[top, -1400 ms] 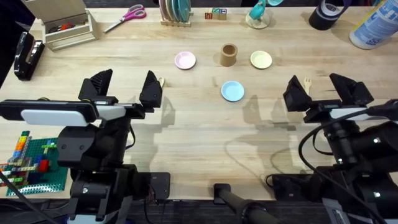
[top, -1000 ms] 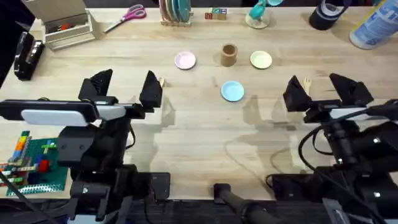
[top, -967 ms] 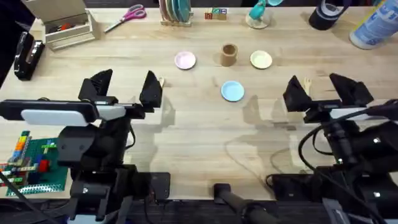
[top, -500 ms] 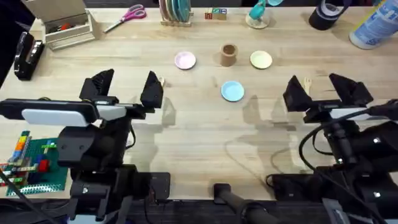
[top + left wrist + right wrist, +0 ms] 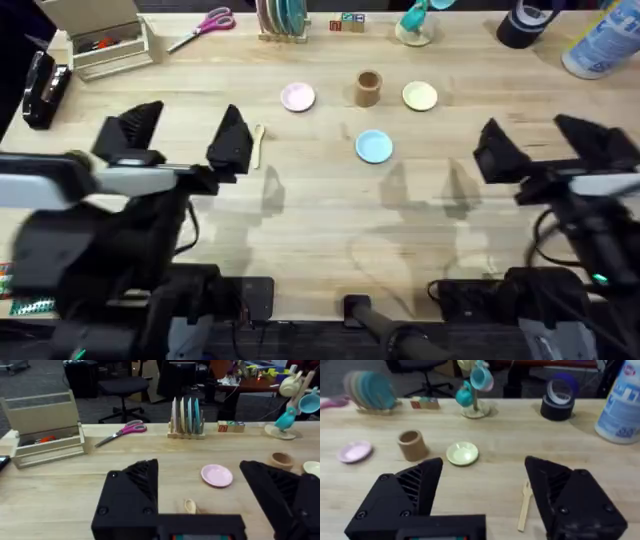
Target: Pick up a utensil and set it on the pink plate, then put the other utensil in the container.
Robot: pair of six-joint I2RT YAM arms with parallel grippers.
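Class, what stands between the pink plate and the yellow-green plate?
In the overhead view the tan container stands between the pink plate and the yellow-green plate.

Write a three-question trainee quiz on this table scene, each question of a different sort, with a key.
1. True or false: the small round pale pink plate already has a utensil on it.
2. Which lies nearest the left gripper? A) the prongless pale wooden utensil B) the pink-handled scissors C) the black tape roll
3. Fill in: the tan-brown cylindrical cup stands between the pink plate and the ____ plate.

Key: 1. False, it is bare. 2. A. 3. Yellow-green. The pale wooden fork lies on the table between the right gripper's open fingers in the right wrist view.
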